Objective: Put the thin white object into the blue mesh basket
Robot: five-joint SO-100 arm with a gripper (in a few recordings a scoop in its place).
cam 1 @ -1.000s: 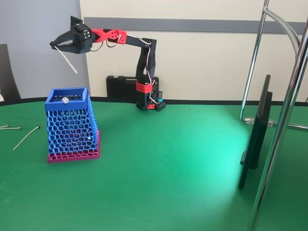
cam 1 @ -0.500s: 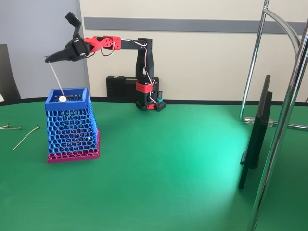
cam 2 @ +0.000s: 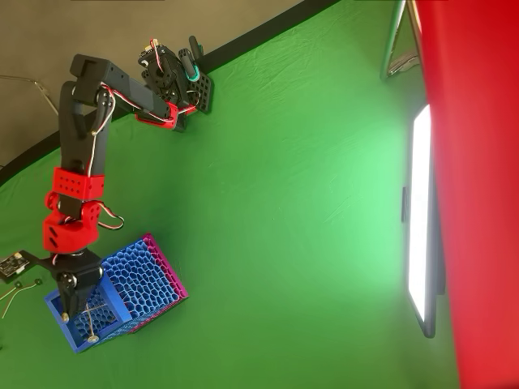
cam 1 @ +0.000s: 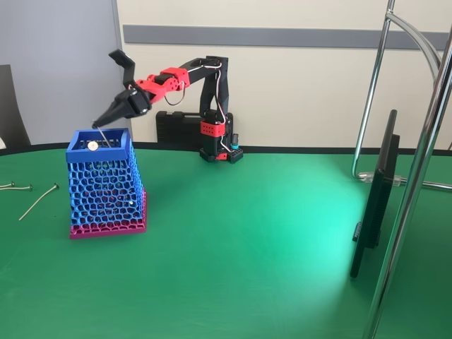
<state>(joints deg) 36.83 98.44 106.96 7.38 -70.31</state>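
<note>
Stick poised over the basket mouth

The gripper [cam 1: 97, 125] hangs just above the blue mesh basket [cam 1: 106, 189] on the green counter [cam 1: 247, 240], its fingers pinching the thin white object [cam 1: 103, 134], whose lower end dips inside the basket's rim in the fixed view

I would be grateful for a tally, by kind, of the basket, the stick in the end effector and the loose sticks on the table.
blue mesh basket: 1
thin white object, pinched at the tip of the end effector above the basket's rim: 1
loose knobbed sticks lying on the green table, left of the basket in the fixed view: 3
Total: 5
</note>
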